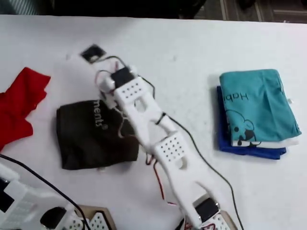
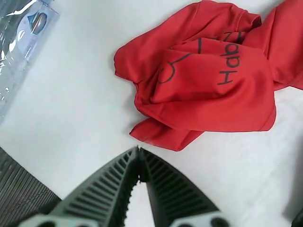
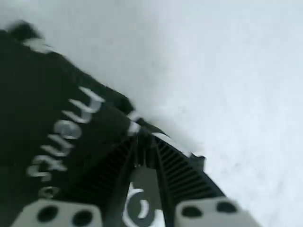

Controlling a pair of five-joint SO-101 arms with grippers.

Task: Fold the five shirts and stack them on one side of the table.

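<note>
One black shirt (image 1: pixel 93 139): soft, light, limp; best pinched at edge. Right gripper (image 3: pixel 142 139) closed on its edge; left gripper (image 2: pixel 139 152) closed, empty

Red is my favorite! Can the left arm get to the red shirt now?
Probably yes: the red shirt lies just ahead of the left gripper, bare table between; its jaws are shut.

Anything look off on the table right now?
The red shirt lies crumpled and unfolded, on the opposite side from the folded stack. The black shirt looks only loosely folded, with uneven edges.
</note>
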